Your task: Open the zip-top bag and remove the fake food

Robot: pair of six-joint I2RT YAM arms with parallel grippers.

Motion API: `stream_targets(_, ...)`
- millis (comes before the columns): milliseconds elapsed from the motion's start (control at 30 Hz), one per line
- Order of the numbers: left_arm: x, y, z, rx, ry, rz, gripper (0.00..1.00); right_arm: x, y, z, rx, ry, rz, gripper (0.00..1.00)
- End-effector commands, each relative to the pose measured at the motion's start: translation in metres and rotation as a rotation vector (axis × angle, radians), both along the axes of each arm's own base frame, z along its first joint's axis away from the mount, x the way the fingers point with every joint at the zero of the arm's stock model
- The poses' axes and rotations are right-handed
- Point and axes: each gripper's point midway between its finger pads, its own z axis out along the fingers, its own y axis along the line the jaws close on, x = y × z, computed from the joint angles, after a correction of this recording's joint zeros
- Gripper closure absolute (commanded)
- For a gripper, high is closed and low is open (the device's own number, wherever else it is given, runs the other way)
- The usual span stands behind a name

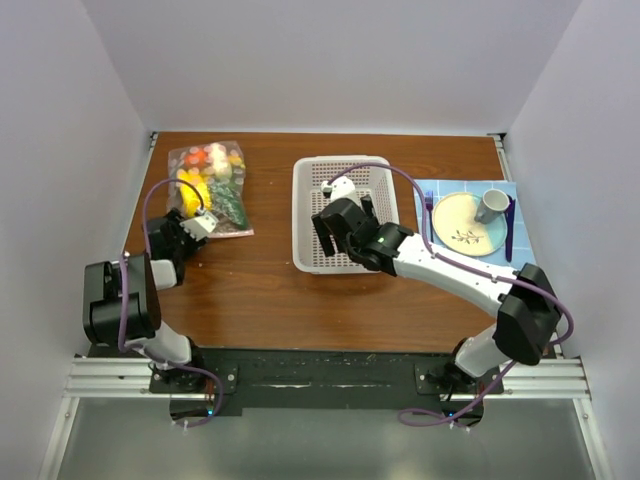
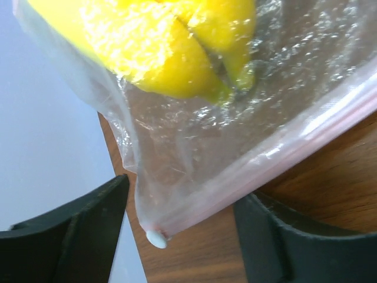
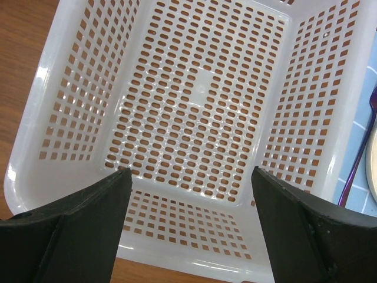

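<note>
The zip-top bag [image 1: 208, 185] lies at the back left of the table, zipped, with the fake food inside: yellow, orange and green pieces [image 1: 195, 185]. My left gripper [image 1: 193, 224] is at the bag's near edge. In the left wrist view it [image 2: 185, 197] is open, and the bag's corner [image 2: 177, 171], with the pink zip strip [image 2: 283, 153] and the white slider [image 2: 156, 239], hangs between the fingers without being gripped. A yellow fruit [image 2: 171, 47] shows through the plastic. My right gripper [image 1: 332, 228] is open and empty above the white basket [image 1: 300, 200].
The perforated basket [image 3: 35, 88] is empty in the right wrist view, with my open right gripper [image 3: 191, 177] over its near wall. At the right, a blue mat holds a cream plate [image 1: 462, 225], a grey mug [image 1: 492, 204], a purple fork [image 1: 428, 205] and another purple utensil [image 1: 509, 228].
</note>
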Motion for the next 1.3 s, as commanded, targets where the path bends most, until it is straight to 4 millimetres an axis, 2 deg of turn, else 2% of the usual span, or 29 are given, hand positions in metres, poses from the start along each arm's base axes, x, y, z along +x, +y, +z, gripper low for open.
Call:
stream_targets(0, 0.015, 0.0, 0.032, 0.065, -0.1, -0.009, 0.37, 0.005, 0.002, 0.031, 0.064, -0.085, -0.007, 0.15)
stream_targets(67, 0.017, -0.003, 0.041, 0.062, -0.114, -0.015, 0.48, 0.004, 0.004, 0.032, 0.074, -0.084, -0.001, 0.18)
stream_targets(100, 0.016, -0.006, 0.046, 0.048, -0.113, -0.017, 0.63, 0.005, 0.004, 0.032, 0.077, -0.085, -0.001, 0.2)
stream_targets(167, 0.022, -0.007, 0.062, 0.031, -0.13, -0.021, 0.81, 0.004, 0.005, 0.033, 0.085, -0.088, 0.006, 0.31)
stream_targets(200, 0.02, -0.009, 0.065, 0.008, -0.118, -0.015, 0.93, 0.004, 0.005, 0.033, 0.089, -0.087, 0.01, 0.35)
stream_targets(267, 0.027, -0.01, 0.084, -0.008, -0.137, -0.021, 1.0, 0.004, 0.008, 0.034, 0.098, -0.092, 0.022, 0.4)
stream_targets(367, 0.027, -0.018, 0.109, -0.039, -0.136, -0.049, 1.0, 0.001, 0.015, 0.044, 0.101, -0.122, 0.069, 0.35)
stream_targets(400, 0.027, -0.022, 0.127, -0.05, -0.142, -0.067, 1.0, 0.001, 0.018, 0.049, 0.102, -0.138, 0.085, 0.32)
stream_targets(433, 0.025, -0.025, 0.136, -0.056, -0.14, -0.081, 1.0, 0.0, 0.022, 0.056, 0.104, -0.155, 0.107, 0.26)
stream_targets(467, 0.017, -0.029, 0.134, -0.073, -0.083, -0.09, 1.0, -0.005, 0.032, 0.067, 0.1, -0.19, 0.16, 0.24)
stream_targets(500, 0.018, -0.034, 0.161, -0.068, -0.111, -0.124, 1.0, -0.008, 0.039, 0.075, 0.108, -0.207, 0.196, 0.19)
stream_targets(533, 0.015, -0.038, 0.169, -0.074, -0.098, -0.143, 1.0, -0.011, 0.048, 0.09, 0.126, -0.233, 0.229, 0.16)
stream_targets(567, 0.003, -0.043, 0.167, -0.097, -0.037, -0.155, 1.0, -0.018, 0.06, 0.102, 0.129, -0.26, 0.285, 0.13)
stream_targets(600, 0.005, -0.049, 0.192, -0.099, -0.061, -0.194, 1.0, -0.021, 0.067, 0.11, 0.138, -0.273, 0.319, 0.07)
stream_targets(633, 0.0, -0.054, 0.199, -0.107, -0.049, -0.214, 1.0, -0.027, 0.081, 0.126, 0.17, -0.288, 0.379, 0.03)
stream_targets(667, -0.012, -0.059, 0.201, -0.13, -0.006, -0.223, 1.0, -0.036, 0.092, 0.139, 0.167, -0.325, 0.452, 0.01)
stream_targets(700, -0.013, -0.065, 0.224, -0.132, -0.031, -0.257, 1.0, -0.041, 0.098, 0.148, 0.182, -0.346, 0.494, 0.01)
stream_targets(767, -0.031, -0.076, 0.232, -0.154, 0.007, -0.292, 1.0, -0.055, 0.116, 0.172, 0.238, -0.407, 0.599, 0.01)
stream_targets(800, -0.035, -0.082, 0.245, -0.142, -0.008, -0.332, 1.0, -0.059, 0.118, 0.184, 0.265, -0.432, 0.628, 0.02)
stream_targets(867, -0.053, -0.091, 0.253, -0.139, -0.004, -0.369, 1.0, -0.068, 0.129, 0.209, 0.311, -0.481, 0.706, 0.02)
stream_targets(900, -0.058, -0.095, 0.258, -0.126, -0.013, -0.401, 1.0, -0.069, 0.135, 0.21, 0.313, -0.483, 0.732, 0.01)
stream_targets(933, -0.063, -0.099, 0.26, -0.12, -0.017, -0.422, 1.0, -0.068, 0.139, 0.224, 0.305, -0.511, 0.755, 0.01)
stream_targets(1067, -0.088, -0.114, 0.274, -0.083, -0.045, -0.511, 1.0, -0.073, 0.164, 0.242, 0.294, -0.53, 0.867, 0.01)
stream_targets(1167, -0.097, -0.121, 0.279, -0.096, -0.046, -0.532, 1.0, -0.074, 0.178, 0.246, 0.292, -0.526, 0.917, 0.01)
stream_targets(1267, -0.102, -0.123, 0.274, -0.116, -0.013, -0.541, 1.0, -0.089, 0.191, 0.243, 0.327, -0.482, 1.015, 0.01)
